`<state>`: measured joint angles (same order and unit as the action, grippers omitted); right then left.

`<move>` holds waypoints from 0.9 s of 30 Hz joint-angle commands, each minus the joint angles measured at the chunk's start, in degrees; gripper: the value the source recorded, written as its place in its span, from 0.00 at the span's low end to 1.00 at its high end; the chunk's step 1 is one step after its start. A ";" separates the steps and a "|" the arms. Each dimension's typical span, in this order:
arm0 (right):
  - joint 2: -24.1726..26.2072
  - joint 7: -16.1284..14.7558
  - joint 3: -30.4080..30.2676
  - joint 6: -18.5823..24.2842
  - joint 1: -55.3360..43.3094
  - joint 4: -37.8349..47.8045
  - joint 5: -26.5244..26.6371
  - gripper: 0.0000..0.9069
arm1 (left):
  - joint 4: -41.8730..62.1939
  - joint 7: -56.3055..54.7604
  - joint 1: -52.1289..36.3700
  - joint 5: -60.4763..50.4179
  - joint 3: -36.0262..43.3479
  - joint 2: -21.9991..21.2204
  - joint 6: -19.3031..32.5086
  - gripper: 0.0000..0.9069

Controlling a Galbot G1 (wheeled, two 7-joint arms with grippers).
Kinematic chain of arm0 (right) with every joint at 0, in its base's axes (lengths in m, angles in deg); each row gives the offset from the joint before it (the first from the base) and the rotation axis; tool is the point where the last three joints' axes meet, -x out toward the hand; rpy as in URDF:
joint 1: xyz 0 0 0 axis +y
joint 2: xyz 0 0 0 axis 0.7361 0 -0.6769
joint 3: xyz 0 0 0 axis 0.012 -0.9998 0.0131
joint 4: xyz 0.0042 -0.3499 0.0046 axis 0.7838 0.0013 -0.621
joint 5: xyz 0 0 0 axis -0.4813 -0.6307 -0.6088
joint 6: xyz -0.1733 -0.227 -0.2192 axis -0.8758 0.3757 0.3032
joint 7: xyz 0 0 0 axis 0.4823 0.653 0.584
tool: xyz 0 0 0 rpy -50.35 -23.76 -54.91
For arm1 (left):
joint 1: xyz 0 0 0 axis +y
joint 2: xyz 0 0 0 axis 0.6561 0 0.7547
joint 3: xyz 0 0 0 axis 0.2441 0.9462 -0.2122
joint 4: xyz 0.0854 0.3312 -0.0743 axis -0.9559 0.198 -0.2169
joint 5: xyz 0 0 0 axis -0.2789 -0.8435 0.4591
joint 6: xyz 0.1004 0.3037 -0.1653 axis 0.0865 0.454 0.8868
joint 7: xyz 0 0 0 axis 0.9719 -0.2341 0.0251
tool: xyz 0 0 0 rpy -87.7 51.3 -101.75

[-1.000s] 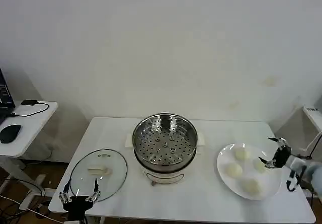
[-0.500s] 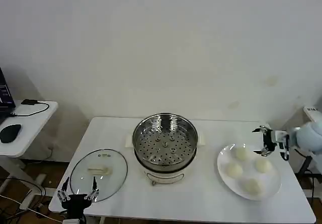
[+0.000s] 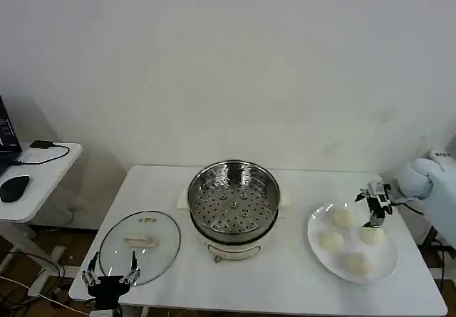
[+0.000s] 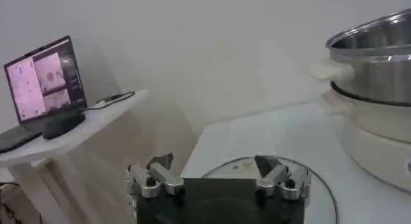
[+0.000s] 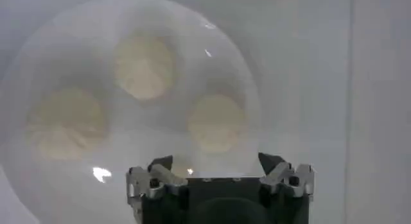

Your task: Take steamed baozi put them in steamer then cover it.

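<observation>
Four steamed baozi [image 3: 343, 217] lay on a white plate [image 3: 317, 254] at the right end of the desk [image 3: 285, 281], none yet in the steamer [image 3: 234, 201], so the task stood at its very first pick. The right tool [image 3: 375, 204] hung over the far right part of the plate, above the gap between the two farther buns, pointing down with its jaws spread wide and nothing between them. In the right wrist view the same tool [image 5: 218, 171] looked straight down on the plate [image 5: 45, 199], with three buns ahead of its fingertips and none inside them.

The steamer sat at the middle of the desk, its perforated tray bare. The cover [image 3: 140, 244] lay flat on the desk to the steamer's left, handle up. The left tool [image 3: 110, 273] waited at the near left edge, just beside the cover's near rim, jaws open and holding nothing; its wrist view showed the open tool [image 4: 218, 179] well above the glass with the steamer [image 4: 376, 71] beyond.

Judging from this, the next move called for the right tool to settle on one bun, centre over it, descend and close gently, since soft dough would likely dent under a hard squeeze.
</observation>
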<state>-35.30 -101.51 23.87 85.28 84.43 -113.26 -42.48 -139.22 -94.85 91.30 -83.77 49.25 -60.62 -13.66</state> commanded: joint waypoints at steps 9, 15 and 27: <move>-6.78 -0.51 -5.40 0.25 -2.92 6.13 -1.21 1.00 | -0.20 -0.13 0.48 -0.32 -0.14 -0.42 0.35 1.00; -6.73 0.17 -5.67 0.52 -2.26 6.22 -3.13 1.00 | -0.10 -0.15 0.35 -0.31 -0.18 -0.37 0.36 1.00; -7.13 2.28 -4.42 0.46 -1.26 6.59 -2.85 0.81 | -0.20 -0.17 0.40 -0.29 0.04 -0.30 0.64 1.00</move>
<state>-41.85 -99.86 19.51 85.69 83.31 -107.15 -44.91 -139.44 -95.03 91.67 -84.05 49.31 -60.92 -13.01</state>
